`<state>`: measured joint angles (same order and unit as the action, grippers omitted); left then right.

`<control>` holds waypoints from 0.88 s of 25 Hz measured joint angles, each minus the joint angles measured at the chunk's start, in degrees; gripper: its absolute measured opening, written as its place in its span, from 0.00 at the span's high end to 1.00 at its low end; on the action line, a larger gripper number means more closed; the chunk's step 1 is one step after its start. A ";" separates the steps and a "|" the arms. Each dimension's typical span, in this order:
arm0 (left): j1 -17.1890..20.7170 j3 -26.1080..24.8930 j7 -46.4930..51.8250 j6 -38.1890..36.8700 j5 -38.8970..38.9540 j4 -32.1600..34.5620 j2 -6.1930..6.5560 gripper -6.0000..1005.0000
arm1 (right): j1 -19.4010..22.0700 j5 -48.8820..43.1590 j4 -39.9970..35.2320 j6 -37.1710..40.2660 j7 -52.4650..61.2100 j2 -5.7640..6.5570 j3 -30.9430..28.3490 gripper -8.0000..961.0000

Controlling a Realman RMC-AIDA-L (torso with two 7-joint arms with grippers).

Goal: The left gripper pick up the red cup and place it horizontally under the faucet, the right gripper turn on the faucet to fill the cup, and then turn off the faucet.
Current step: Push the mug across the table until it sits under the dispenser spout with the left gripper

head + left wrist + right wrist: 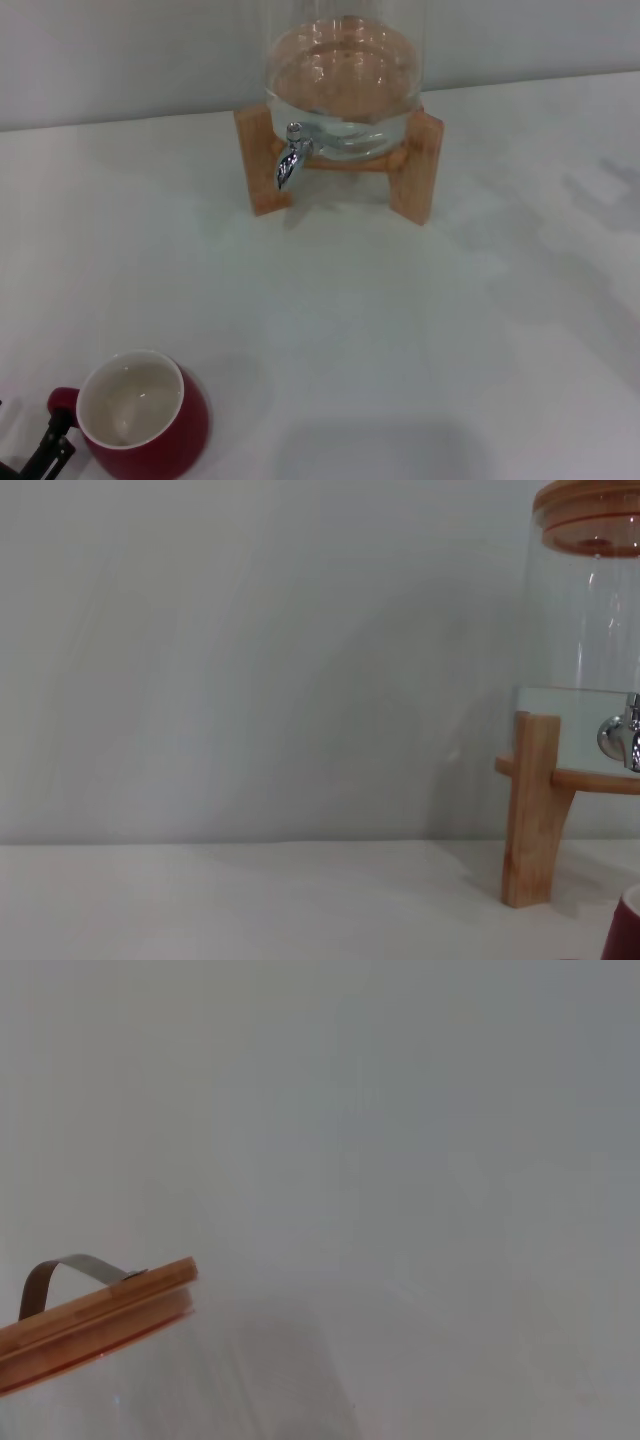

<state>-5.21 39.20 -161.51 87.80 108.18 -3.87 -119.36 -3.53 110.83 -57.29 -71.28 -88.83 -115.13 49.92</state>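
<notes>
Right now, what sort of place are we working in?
Probably a lab or demo tabletop, not a real kitchen: a plain white table against a bare wall, holding only a glass water jar on a wooden stand and the red cup.

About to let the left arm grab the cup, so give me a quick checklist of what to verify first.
1. Cup upright, near table edge: ok.
2. Cup empty: ok, white inside shows.
3. Left end effector at the cup's handle: ok, right beside it; grip cannot tell.
4. Space under faucet free: ok, bare table below.
5. Jar holds water: ok.
6. Right end effector position: raised, near the jar's lid.
</notes>
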 joint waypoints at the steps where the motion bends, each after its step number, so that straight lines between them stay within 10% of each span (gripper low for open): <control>1: -0.02 0.00 0.00 0.00 0.00 0.00 0.00 0.18 | 0.02 0.00 0.02 -0.07 -0.03 -0.01 -0.03 0.19; 22: -0.62 -0.18 0.68 -1.41 0.01 0.01 0.00 0.18 | 0.11 -0.01 0.07 -0.49 -0.11 -0.02 -0.09 0.19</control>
<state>-5.84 39.02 -160.82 86.39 108.19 -3.86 -119.36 -3.42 110.82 -57.21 -71.77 -88.94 -115.14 49.83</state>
